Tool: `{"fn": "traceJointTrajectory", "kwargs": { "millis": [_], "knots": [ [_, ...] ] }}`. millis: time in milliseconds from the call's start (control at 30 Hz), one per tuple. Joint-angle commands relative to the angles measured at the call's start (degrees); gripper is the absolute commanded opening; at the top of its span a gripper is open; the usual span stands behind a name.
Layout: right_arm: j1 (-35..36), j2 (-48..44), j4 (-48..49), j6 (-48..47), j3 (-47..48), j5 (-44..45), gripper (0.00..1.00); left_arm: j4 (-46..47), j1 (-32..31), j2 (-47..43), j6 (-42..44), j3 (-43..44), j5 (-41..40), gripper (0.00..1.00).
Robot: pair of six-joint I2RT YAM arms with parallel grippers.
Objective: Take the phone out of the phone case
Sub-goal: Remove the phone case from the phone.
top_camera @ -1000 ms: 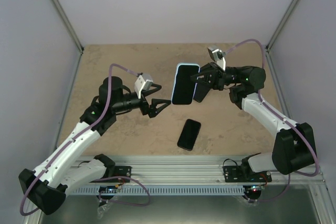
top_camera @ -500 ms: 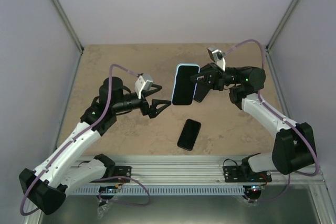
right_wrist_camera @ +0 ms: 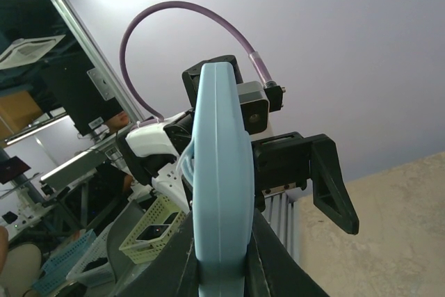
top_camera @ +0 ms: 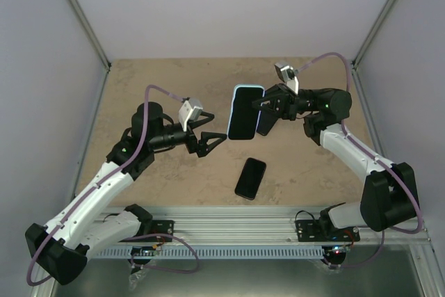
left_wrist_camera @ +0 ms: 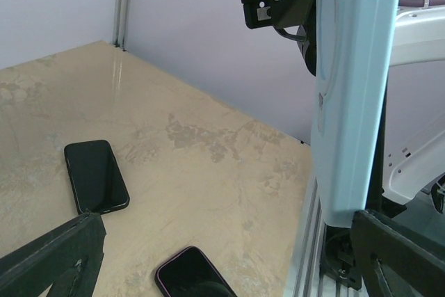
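- Presumably waiting to pull, the left end effector point(top_camera: 211, 142), left of centre, gapes wide with nothing in it and is aimed at the case.
- Centre frame, the light-blue phone case point(top_camera: 243, 111) is held above the counter point(top_camera: 153, 88) with its dark face showing. I cannot tell whether a phone sits inside it.
- Below centre, a black phone point(top_camera: 250, 178) lies flat on the counter, apart from both arms.
- Right of centre, the right end effector point(top_camera: 260, 112) is clenched on the case's edge, likely presenting it to the other arm.
- No brand or writing is readable anywhere.
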Motion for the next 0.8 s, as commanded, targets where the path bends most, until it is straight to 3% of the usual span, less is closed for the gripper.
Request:
{"fn": "traceJointTrajectory", "kwargs": {
  "millis": [0, 600, 767],
  "knots": [
    [0.47, -0.03, 3.14, -0.22, 0.07, 2.25, 0.01, 0.87, 0.21, -0.76, 0.93, -0.89, 1.36, 0.99],
    [0.32, -0.59, 4.02, 0.40, 0.00, 1.71, 0.01, 1.29, 0.27, -1.33, 0.87, -0.74, 5.68, 0.99],
    [0.41, -0.66, 3.98, 0.40, -0.03, 1.47, 0.01, 1.70, 0.25, -0.18, -0.31, 0.17, 3.53, 0.96]
  ]
}}
